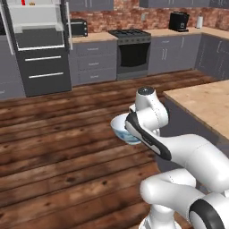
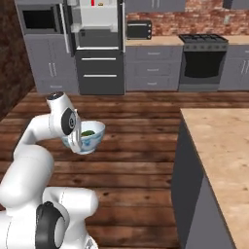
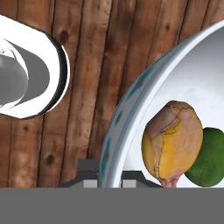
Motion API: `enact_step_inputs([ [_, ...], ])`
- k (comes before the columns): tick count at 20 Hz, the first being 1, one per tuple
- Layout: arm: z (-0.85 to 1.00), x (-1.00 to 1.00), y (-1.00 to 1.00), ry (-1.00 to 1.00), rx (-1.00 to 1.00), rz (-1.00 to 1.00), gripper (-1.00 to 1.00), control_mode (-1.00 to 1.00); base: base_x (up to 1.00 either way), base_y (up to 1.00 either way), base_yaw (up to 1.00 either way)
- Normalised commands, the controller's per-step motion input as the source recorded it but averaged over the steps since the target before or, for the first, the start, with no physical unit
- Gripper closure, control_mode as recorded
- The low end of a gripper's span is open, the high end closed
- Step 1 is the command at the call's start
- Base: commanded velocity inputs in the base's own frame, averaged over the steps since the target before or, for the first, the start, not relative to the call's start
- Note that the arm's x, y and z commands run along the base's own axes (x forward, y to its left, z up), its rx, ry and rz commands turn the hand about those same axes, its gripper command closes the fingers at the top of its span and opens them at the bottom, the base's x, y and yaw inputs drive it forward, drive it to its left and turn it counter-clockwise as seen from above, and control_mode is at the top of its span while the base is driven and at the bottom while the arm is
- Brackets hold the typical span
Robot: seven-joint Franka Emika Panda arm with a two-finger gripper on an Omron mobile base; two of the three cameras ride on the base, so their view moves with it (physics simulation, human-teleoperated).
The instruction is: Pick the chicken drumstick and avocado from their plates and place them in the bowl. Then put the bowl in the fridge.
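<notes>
My gripper (image 3: 110, 176) is shut on the rim of the pale blue-white bowl (image 3: 131, 109), one finger inside the wall and one outside. It holds the bowl (image 2: 92, 134) in the air above the wooden floor, close in front of the arm. The golden-brown chicken drumstick (image 3: 173, 142) lies in the bowl beside the dark green avocado (image 3: 211, 158), and the two touch. In the left base view the bowl (image 1: 119, 127) is partly hidden by the arm. The fridge (image 2: 97, 44) stands open at the far wall, its white interior showing. The plates are out of view.
A tan-topped island counter (image 2: 219, 141) runs along the right, close to the arm. A black-fronted oven with a stove top (image 2: 204, 61) stands at the back wall, right of the fridge (image 1: 38, 44). Wooden floor (image 1: 62, 134) stretches from here to the fridge.
</notes>
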Motion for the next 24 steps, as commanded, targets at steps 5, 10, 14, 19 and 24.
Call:
enact_step_inputs([
  [5, 0.00, 0.00, 0.00, 0.00, 0.00, 0.00, 1.00, 1.00, 0.85, 0.63, 0.00],
  [10, 0.00, 0.00, 0.00, 0.00, 0.00, 0.00, 1.00, 1.00, 0.84, 0.64, 0.00],
  [14, 0.00, 0.00, 0.00, 0.00, 0.00, 0.00, 1.00, 1.00, 0.84, 0.65, 0.00],
  [19, 0.00, 0.00, 0.00, 0.00, 0.00, 0.00, 1.00, 1.00, 0.85, 0.64, 0.00],
  [24, 0.00, 0.00, 0.00, 0.00, 0.00, 0.00, 1.00, 1.00, 0.88, 0.60, 0.00],
])
